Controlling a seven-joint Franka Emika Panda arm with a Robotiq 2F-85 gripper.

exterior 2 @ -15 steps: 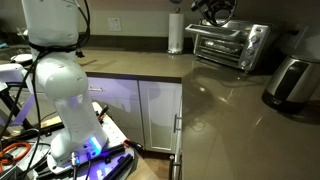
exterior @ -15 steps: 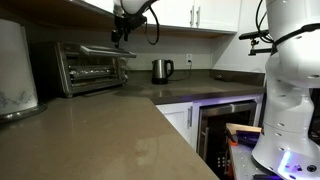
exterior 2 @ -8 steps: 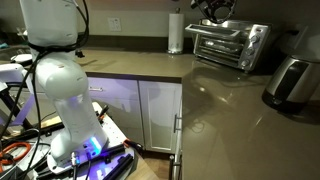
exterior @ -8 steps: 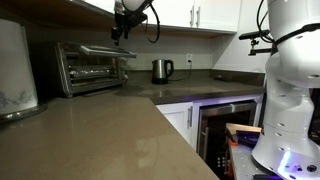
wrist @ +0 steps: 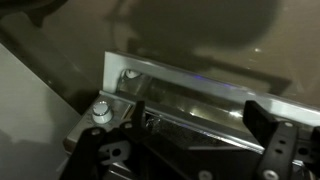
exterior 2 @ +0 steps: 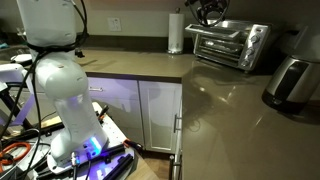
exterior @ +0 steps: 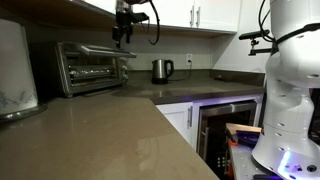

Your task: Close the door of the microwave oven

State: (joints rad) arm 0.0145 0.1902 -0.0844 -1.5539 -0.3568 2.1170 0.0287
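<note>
The silver microwave oven (exterior: 88, 68) stands on the counter against the wall and also shows in an exterior view (exterior 2: 230, 45). Its door (exterior: 98, 72) with dark glass window is raised open at the top, and its bar handle (exterior: 110, 50) runs along the top edge. My gripper (exterior: 122, 36) hangs just above the handle end (exterior 2: 210, 14). In the wrist view the gripper (wrist: 199, 118) is open, with both fingers on the same side of the handle (wrist: 190, 122) on the door's silver edge (wrist: 180, 85).
A steel kettle (exterior: 161, 70) stands on the counter beside the oven. A paper towel roll (exterior 2: 176, 33) stands by the wall. White upper cabinets (exterior: 200, 14) hang just above the gripper. A glass-fronted under-counter cabinet (exterior: 228, 125) is below.
The gripper has shifted slightly above the oven's top front edge. The door and oven look the same.
</note>
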